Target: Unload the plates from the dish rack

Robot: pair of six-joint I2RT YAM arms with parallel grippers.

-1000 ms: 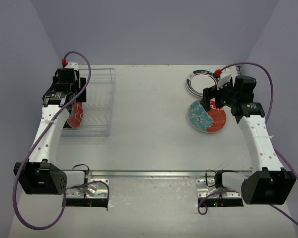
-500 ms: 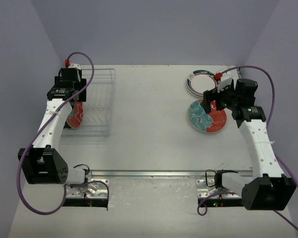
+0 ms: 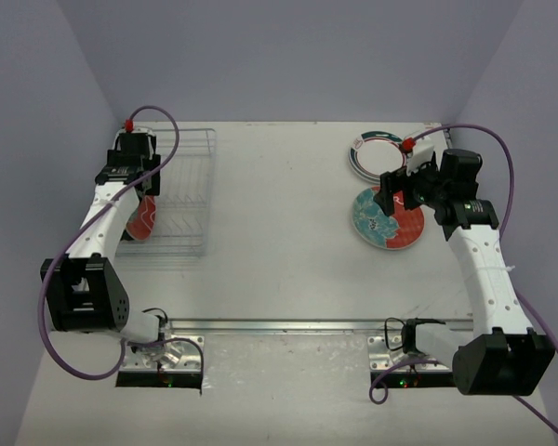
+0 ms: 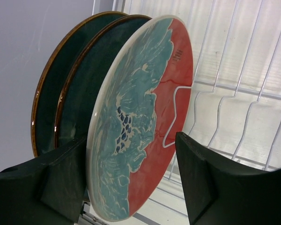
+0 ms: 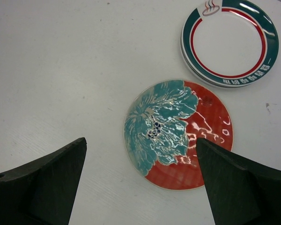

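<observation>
L end effector (image 4: pixel 131 140), fingers spread, straddles rim of upright red/teal plate (image 4: pixel 150 93) in dish rack (image 4: pixel 225 87), plate face parallel w/ fingers, not yet clamped.

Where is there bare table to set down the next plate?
Widest bare patch: mid-table, between the dish rack and the flat red-and-teal plate. The near strip before them is free too. Crowded: far right, where that plate lies beside the green-rimmed plate, right gripper above.
</observation>
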